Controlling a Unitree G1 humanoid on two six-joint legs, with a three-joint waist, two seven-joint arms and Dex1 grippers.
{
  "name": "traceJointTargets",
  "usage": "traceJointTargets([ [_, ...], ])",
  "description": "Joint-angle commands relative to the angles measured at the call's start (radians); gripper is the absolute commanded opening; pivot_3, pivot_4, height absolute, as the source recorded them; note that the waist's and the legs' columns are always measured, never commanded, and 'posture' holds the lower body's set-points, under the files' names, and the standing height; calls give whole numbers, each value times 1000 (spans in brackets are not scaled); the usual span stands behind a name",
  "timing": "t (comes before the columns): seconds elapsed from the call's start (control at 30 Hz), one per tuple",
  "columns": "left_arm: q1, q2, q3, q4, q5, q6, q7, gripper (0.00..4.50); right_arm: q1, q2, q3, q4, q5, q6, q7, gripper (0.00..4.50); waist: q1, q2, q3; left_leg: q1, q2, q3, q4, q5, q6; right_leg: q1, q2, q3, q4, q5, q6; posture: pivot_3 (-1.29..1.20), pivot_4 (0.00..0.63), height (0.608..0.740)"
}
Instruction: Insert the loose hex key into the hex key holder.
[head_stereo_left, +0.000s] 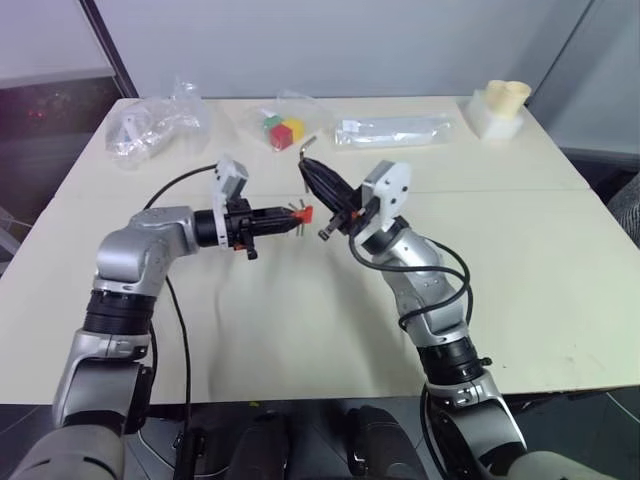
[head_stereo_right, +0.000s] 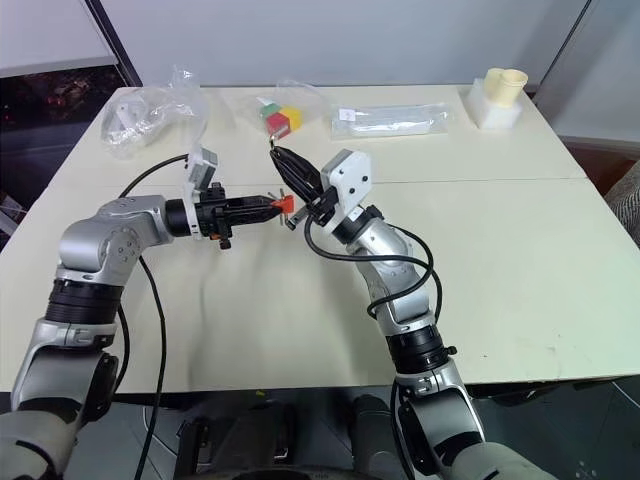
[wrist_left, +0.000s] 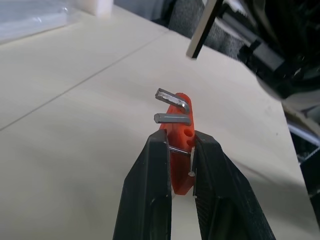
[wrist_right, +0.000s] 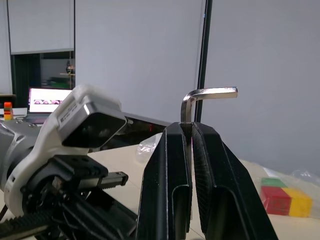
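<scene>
No writing reads on the hex key holder (wrist_left: 179, 150) or loose hex key (wrist_right: 200, 100).

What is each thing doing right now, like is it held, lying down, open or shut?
Thin grey metal L-shaped hex key: held upright, bent end up, above the table.
Small orange-red plastic key holder: held above the table, two keys in it, some holes empty.
Left claw: shut on the holder.
Right claw: shut on the hex key.
Red, green and yellow cubes: lying on the table.

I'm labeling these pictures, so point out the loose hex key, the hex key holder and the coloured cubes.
loose hex key (wrist_right: 209, 93), right wrist view, bent short arm.
hex key holder (wrist_left: 179, 167), left wrist view, orange body.
coloured cubes (head_stereo_left: 292, 130), left eye view, yellow cube.
</scene>
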Motion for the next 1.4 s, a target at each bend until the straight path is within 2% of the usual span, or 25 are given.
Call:
traceJointTargets([
  [0.03, -33, -5, 42, -15, -26, 1, 13, 96, -8, 12, 2, -18, 1, -27, 5, 30, 0, 0, 0, 0, 0, 0, 0, 0, 0, 0, 0, 0, 0, 0, 0, 0, 150, 740],
  [1.4, -47, -14, 73, -35, -95, 46, 44, 96, -23, -9, -28, 15, -13, -47, 11, 30, 0, 0, 0, 0, 0, 0, 0, 0, 0, 0, -1, 0, 0, 0, 0, 0, 150, 740],
])
